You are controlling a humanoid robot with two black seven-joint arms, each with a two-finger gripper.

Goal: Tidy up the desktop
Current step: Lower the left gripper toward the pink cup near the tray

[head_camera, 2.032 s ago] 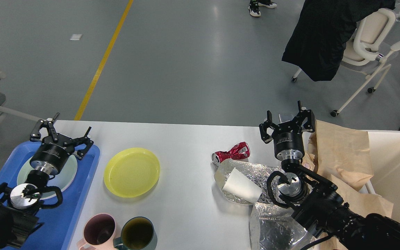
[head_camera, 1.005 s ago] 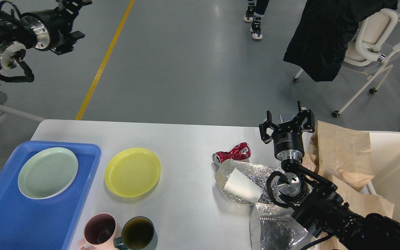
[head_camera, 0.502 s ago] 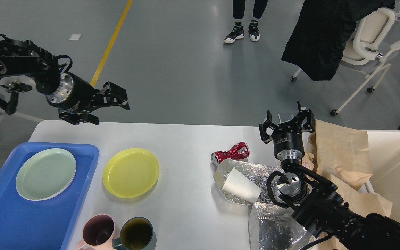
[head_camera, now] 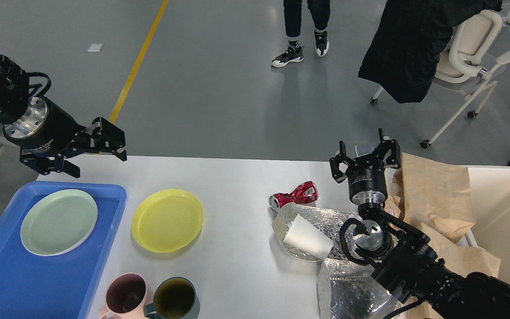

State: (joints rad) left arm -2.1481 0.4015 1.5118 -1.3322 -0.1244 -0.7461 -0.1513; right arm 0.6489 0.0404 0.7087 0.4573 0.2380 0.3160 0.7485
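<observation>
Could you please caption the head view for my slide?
Both open hands, left and right, hover above a desktop with plates, mugs and trash.

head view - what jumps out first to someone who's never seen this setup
The yellow plate stands out, alone on the white desktop, beside the blue tray holding a pale green plate. Next the crushed red can near crinkled foil wrappers on the right. The left gripper hangs open above the table's far left corner.
</observation>
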